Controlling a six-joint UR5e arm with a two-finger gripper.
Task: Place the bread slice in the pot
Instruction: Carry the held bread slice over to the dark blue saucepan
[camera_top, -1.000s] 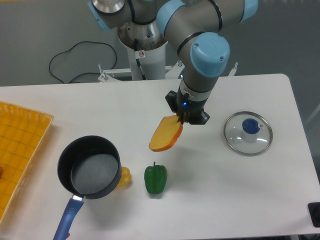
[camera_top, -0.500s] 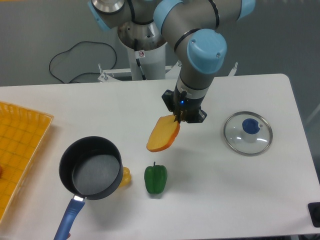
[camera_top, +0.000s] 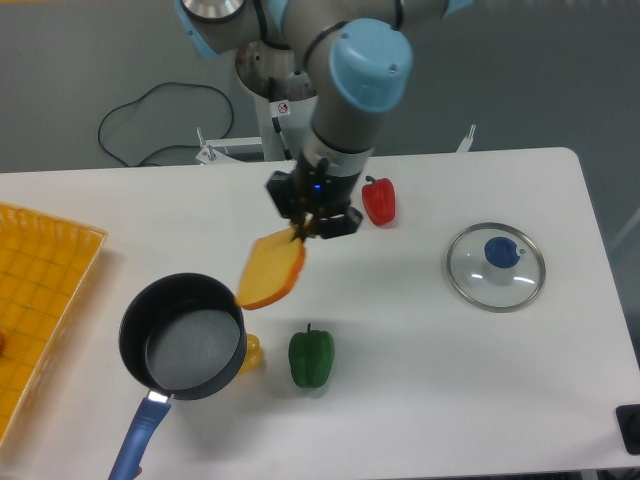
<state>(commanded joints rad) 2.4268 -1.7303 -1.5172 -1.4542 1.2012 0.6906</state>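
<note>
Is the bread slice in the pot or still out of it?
Out. The bread slice hangs from the shut gripper, in the air beside the pot, whose grey inside shows nothing in it.

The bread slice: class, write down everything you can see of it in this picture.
The bread slice is a flat toy piece, seemingly plastic, with a yellow-orange face, a darker orange crust edge and a rounded end. It hangs tilted in the air, rounded end lowest, pinched at its upper corner by the gripper. Nothing else touches it. In the picture it sits just up and right of the pot, its lower end near the rim, with the green pepper below it.
</note>
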